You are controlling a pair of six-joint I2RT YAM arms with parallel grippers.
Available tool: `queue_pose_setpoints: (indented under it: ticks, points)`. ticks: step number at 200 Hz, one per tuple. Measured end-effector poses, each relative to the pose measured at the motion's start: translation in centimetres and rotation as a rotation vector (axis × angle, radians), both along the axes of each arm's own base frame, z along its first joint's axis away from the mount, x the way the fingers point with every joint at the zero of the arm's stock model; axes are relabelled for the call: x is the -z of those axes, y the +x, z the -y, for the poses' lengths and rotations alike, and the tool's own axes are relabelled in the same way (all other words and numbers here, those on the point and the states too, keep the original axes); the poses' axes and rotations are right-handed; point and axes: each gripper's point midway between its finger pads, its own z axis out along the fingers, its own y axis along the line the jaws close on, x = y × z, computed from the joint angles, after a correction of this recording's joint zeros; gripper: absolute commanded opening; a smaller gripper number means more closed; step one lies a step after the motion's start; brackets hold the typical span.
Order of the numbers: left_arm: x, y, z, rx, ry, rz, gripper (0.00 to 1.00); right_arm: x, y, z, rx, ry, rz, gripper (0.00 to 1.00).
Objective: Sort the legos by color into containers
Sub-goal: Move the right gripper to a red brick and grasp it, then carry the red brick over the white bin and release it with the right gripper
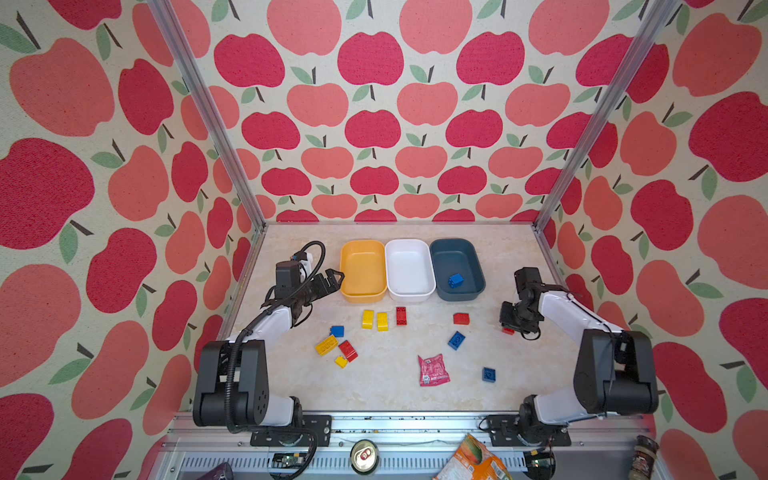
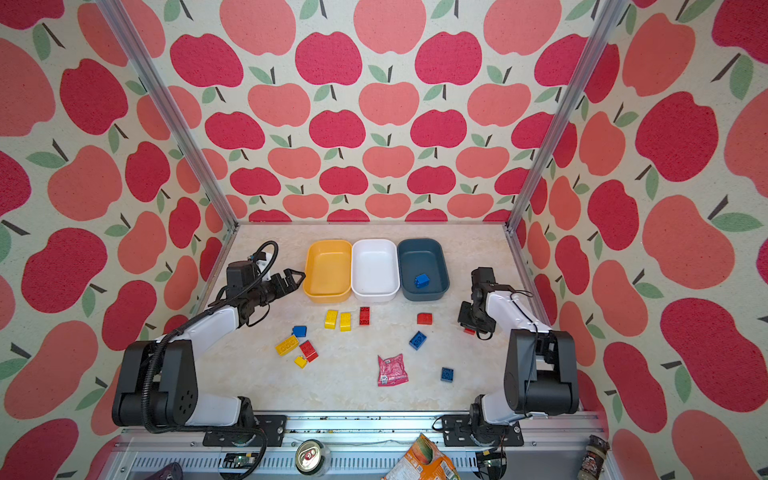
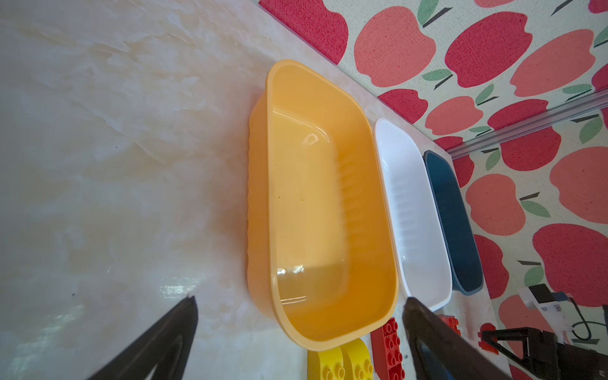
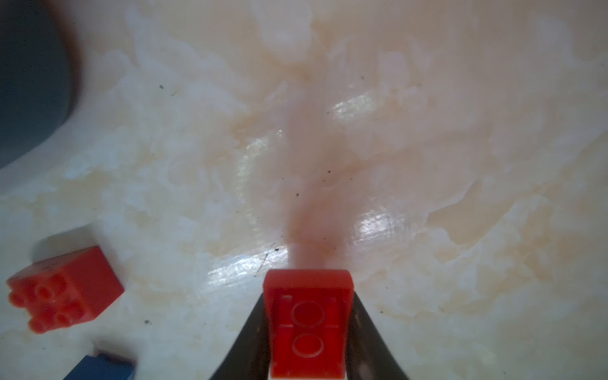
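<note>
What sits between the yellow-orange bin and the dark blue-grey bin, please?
The white bin, flanked by the yellow-orange bin and the dark blue-grey bin; both top views show it.

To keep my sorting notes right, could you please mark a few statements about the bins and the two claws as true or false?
1. The dark blue-grey bin holds one blue brick. True.
2. The white bin has bricks in it. False: it is empty.
3. The right claw is shut on a red brick. True.
4. The left claw is shut on a brick. False: it is open and holds nothing, next to the yellow bin.
</note>
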Motion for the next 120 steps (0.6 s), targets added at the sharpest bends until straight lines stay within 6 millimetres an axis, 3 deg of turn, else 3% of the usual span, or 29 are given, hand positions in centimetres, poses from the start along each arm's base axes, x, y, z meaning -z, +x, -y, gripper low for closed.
queue_pose_setpoints:
  ticks: [29,98,120]
  points:
    - [0.1,0.0,0.0,0.000,0.000,0.001,0.99,-1.9,0.8,-3.4,-0.083,0.010,0.049,0.27]
    - [0.0,-0.7,0.0,-0.001,0.000,0.007,0.99,-9.4,3.6,-12.8,-0.282,0.065,0.250,0.27]
    - [-0.2,-0.9,-0.1,-0.002,0.000,0.014,0.99,-10.7,4.4,-15.5,-0.333,0.087,0.285,0.27]
